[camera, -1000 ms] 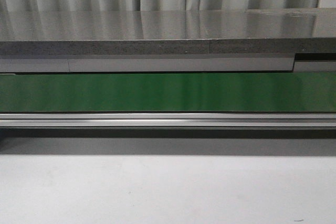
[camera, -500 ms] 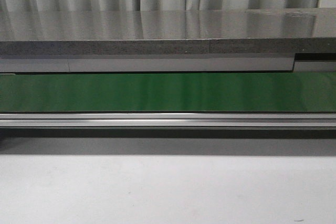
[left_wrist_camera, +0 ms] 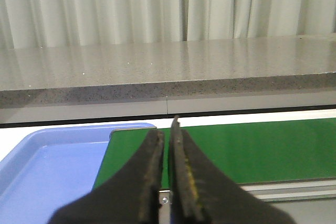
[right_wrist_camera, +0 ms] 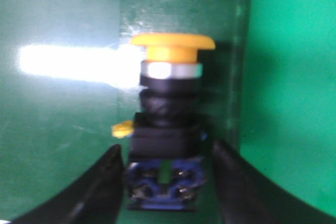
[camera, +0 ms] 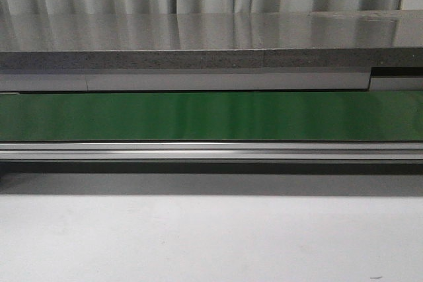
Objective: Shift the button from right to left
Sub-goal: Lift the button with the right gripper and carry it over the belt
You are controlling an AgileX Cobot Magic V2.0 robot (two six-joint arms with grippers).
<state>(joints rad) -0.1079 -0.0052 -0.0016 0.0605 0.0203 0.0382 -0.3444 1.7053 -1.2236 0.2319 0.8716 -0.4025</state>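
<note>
The button (right_wrist_camera: 167, 129) is seen lying on the green belt (right_wrist_camera: 294, 77), between the spread jaws of the right gripper (right_wrist_camera: 167, 182), not clamped. The left gripper (left_wrist_camera: 167, 177) jaws are nearly closed, empty, near a blue tray (left_wrist_camera: 47, 171).

Yellow-capped button (right_wrist_camera: 167, 129) on green belt (right_wrist_camera: 283, 77)

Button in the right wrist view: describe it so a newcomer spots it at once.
On the green belt, between the open right gripper fingers, lies the button. Its orange-yellow mushroom cap, silver collar and dark blocky body stand alone there.
</note>
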